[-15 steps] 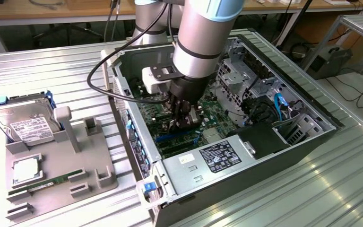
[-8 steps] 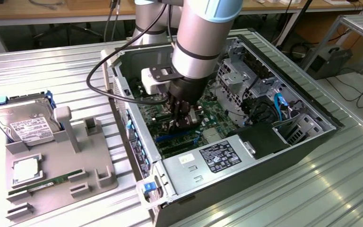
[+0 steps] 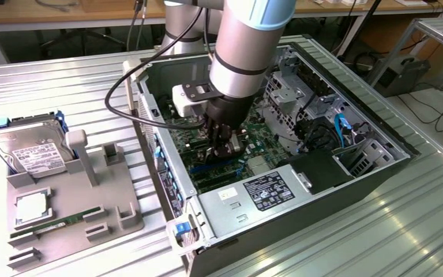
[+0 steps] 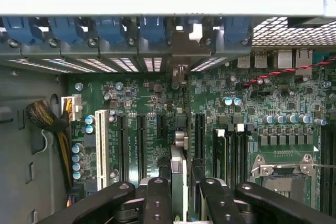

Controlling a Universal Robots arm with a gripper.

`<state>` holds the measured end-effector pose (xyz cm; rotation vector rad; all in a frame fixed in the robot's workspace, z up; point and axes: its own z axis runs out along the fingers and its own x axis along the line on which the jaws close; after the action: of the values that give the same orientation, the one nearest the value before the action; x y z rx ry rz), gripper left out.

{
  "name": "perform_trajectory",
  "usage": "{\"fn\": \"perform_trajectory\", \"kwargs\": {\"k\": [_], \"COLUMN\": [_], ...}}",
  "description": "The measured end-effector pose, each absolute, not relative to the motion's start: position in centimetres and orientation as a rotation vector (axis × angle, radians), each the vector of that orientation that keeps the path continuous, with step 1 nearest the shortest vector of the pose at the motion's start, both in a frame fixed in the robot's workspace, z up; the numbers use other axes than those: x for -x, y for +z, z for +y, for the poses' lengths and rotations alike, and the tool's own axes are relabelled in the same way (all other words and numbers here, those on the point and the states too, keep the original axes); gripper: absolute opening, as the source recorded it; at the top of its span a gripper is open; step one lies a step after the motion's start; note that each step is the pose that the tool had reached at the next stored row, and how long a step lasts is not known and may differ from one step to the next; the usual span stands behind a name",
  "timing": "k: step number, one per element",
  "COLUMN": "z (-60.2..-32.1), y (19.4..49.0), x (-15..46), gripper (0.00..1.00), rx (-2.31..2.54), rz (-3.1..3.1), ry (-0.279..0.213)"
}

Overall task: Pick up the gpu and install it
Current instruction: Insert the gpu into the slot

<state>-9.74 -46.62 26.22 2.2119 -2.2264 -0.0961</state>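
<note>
My gripper [image 3: 220, 151] reaches down inside the open computer case [image 3: 345, 173], just over the green motherboard [image 4: 131, 103]. It is shut on the gpu [image 4: 178, 148], which the wrist view shows edge-on as a thin card between the black fingers [image 4: 157, 200]. The card's silvery end bracket [image 4: 181, 51] sits against the rear row of slot openings with blue clips. The card runs in line between two black expansion slots [image 4: 140, 145]. I cannot tell whether its edge sits in a slot.
A white slot [image 4: 101, 148], memory slots [image 4: 231, 156] and the processor socket [image 4: 286, 169] lie beside the card. Outside the case, a grey fixture tray [image 3: 106, 196] holds the hard drive [image 3: 33, 147] and a green memory stick [image 3: 56, 222]. A black cable [image 3: 117, 98] loops from the arm.
</note>
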Motion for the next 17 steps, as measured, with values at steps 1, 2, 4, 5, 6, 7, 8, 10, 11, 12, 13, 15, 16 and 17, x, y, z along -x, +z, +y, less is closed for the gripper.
{"fn": "perform_trajectory", "kwargs": {"k": [1,2,4,5,6,7,8,10,11,12,13,15,16,17], "z": [-46.63,-46.63,-46.63,-46.63,-46.63,-46.63,-46.63,-46.63,-46.62,-46.63,-46.63,-46.63,-46.63,-46.63], "y": [26.17,26.11,25.97,25.91,25.82,25.75,25.63,25.42,25.41,25.41,25.4,25.4,25.4,25.4], "x": [9.74,9.74,9.74,9.74,9.75,9.74,9.74,9.74,9.74,9.74,9.74,9.74,9.74,9.74], "gripper": [0.26,0.26,0.26,0.26,0.26,0.26,0.26,0.26,0.26,0.26,0.26,0.26,0.26,0.26], "rx": [-2.212,-2.211,-2.211,-2.211,-2.21,-2.21,-2.211,-2.212,-2.212,-2.212,-2.212,-2.212,-2.212,-2.212], "rz": [-2.226,-2.224,-2.223,-2.222,-2.22,-2.219,-2.218,-2.216,-2.216,-2.216,-2.216,-2.216,-2.216,-2.216], "ry": [-0.096,-0.097,-0.098,-0.098,-0.099,-0.1,-0.101,-0.103,-0.103,-0.103,-0.103,-0.103,-0.103,-0.103]}}
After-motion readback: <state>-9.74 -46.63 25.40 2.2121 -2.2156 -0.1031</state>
